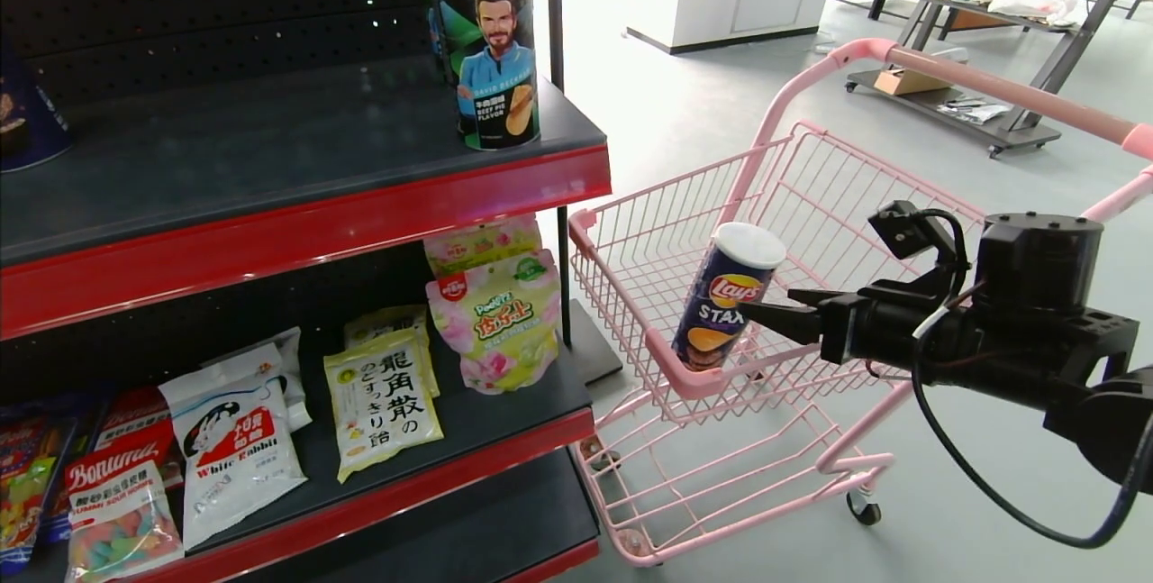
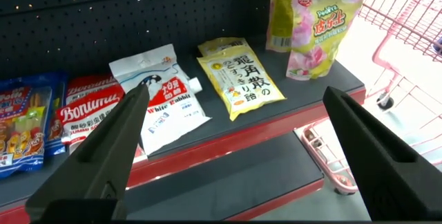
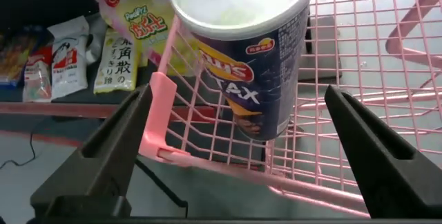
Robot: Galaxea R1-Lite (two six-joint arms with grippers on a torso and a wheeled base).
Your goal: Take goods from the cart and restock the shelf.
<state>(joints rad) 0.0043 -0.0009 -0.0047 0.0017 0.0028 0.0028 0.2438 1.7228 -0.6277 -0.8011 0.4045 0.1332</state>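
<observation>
The crisps can (image 1: 728, 295) — near upright in the pink cart (image 1: 621, 200) — stands just ahead of the right gripper (image 1: 766, 308), jaws spread wide; the left gripper (image 2: 236, 92), likewise open, is by the shelf (image 1: 270, 141).

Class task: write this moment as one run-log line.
right gripper: open, at chip can in cart | left gripper: open, facing lower shelf | chip can: not yet gripped

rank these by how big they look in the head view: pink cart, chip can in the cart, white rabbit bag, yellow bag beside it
1. pink cart
2. white rabbit bag
3. yellow bag and chip can: these look about alike, too close to rank
</observation>
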